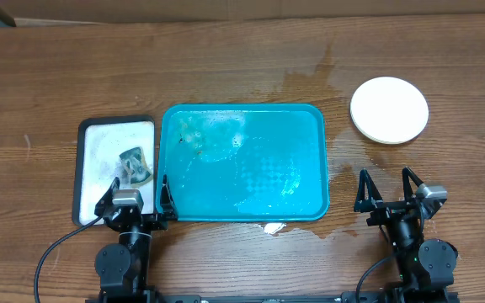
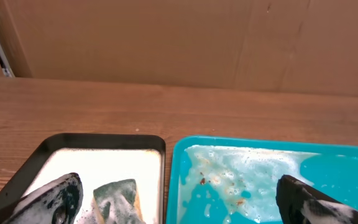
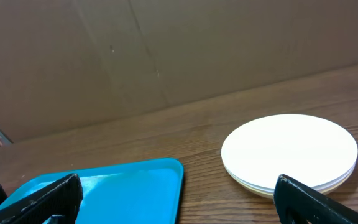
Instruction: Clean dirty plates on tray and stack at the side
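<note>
Fingers [image 3: 45, 200] of the right gripper [image 1: 385, 177] and left gripper [image 1: 138, 183] stand apart, empty; plates [image 1: 389, 110] sit stacked right of the bare wet tray [image 1: 297, 126], so the job looks done, needing no further grasp.

Both arms sit folded low. The left end effector [image 1: 135, 195] straddles the near left corner of the tray [image 1: 268, 168], fingers spread wide, holding nothing. The right end effector [image 1: 387, 192] hovers just beyond the tray's near right corner, likewise spread and empty.
</note>
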